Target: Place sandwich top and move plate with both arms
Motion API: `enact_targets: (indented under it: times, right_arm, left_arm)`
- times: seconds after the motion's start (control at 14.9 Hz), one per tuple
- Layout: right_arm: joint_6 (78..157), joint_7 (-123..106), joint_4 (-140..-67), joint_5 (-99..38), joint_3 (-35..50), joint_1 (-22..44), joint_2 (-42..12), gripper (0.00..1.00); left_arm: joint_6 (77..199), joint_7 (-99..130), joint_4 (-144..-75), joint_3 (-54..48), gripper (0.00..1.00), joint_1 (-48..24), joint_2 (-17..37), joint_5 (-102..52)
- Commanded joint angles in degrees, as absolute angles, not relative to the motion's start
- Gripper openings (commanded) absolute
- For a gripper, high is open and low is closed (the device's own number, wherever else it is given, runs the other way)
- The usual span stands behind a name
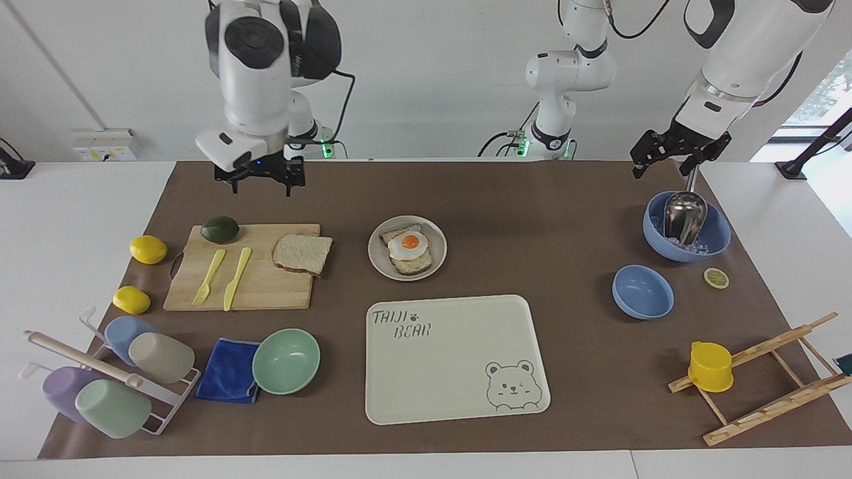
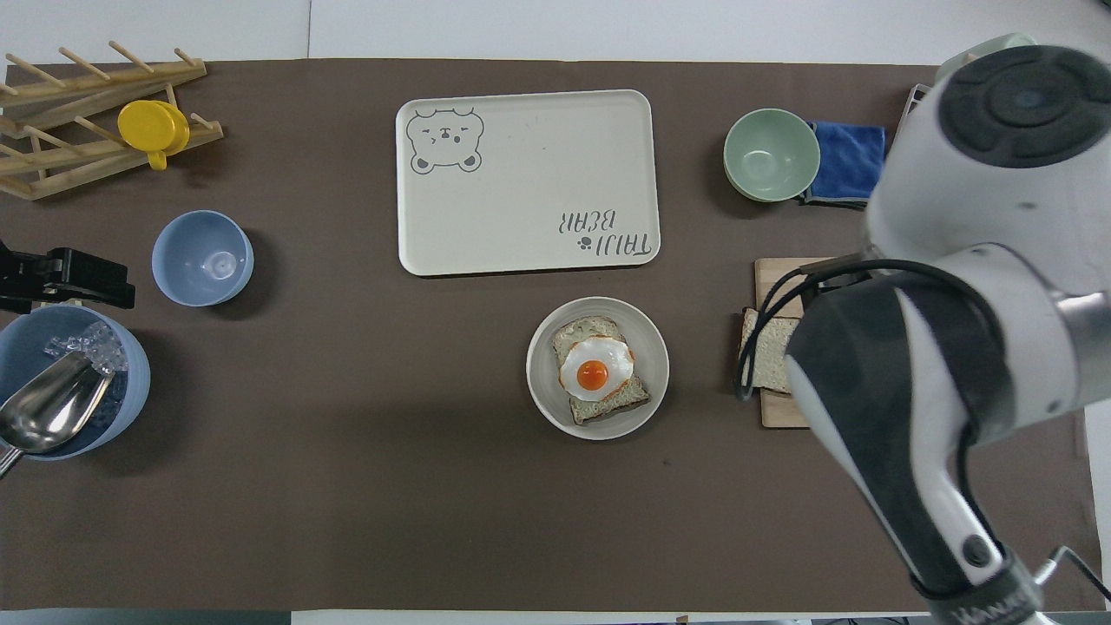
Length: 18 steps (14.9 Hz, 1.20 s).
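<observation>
The sandwich top [image 1: 303, 253] lies flat on the wooden cutting board [image 1: 266, 287], at the board's edge toward the plate. In the overhead view only a strip of the sandwich top [image 2: 766, 360] shows past the right arm. The plate [image 1: 377, 263] sits mid-table, beside the board, and holds a toast slice with a fried egg [image 1: 409, 249]; the plate also shows in the overhead view [image 2: 544, 395]. My right gripper [image 1: 261, 182] is open, pointing down, raised over the cutting board. My left gripper [image 1: 660, 165] is open and waits above the blue ice bowl [image 1: 715, 236].
An avocado [image 1: 220, 229], a yellow fork [image 1: 209, 275] and a yellow knife [image 1: 237, 277] lie on the board, with two lemons [image 1: 148, 249] beside it. The bear tray [image 1: 452, 372] lies farther from the robots than the plate. A mint bowl [image 1: 286, 360], a blue cloth [image 1: 226, 370], a cup rack [image 1: 110, 372] and a small blue bowl [image 1: 642, 291] are also on the mat.
</observation>
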<state>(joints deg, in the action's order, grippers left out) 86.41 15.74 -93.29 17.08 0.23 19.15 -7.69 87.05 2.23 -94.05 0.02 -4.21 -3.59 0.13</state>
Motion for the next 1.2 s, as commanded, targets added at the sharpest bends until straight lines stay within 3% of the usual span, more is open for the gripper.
enact_targets:
  times: [0.0,0.27,0.4,0.74,1.14]
  right_arm:
    - [90.2,21.8,-93.5,19.0,0.3,20.9,-13.3,1.0]
    - [97.8,33.3,-98.2,18.9,0.4,23.6,-18.6,1.0]
    - [104.1,34.8,-103.7,18.7,0.4,23.6,-18.4,1.0]
    - [106.5,34.9,-108.4,18.5,0.4,22.7,-17.0,1.0]
    - [109.5,34.5,-112.5,18.5,0.4,21.4,-15.9,0.81]
  left_arm:
    - [87.7,2.0,-95.5,-0.2,1.0,-3.8,-4.9,-0.4]
    - [87.7,1.9,-95.5,-0.2,1.0,-3.8,-4.9,-0.4]
    - [87.7,2.0,-95.5,-0.2,1.0,-3.8,-4.9,-0.4]
    - [87.7,2.0,-95.5,-0.2,1.0,-3.8,-4.9,-0.4]
    - [87.7,2.0,-95.5,-0.2,1.0,-3.8,-4.9,-0.4]
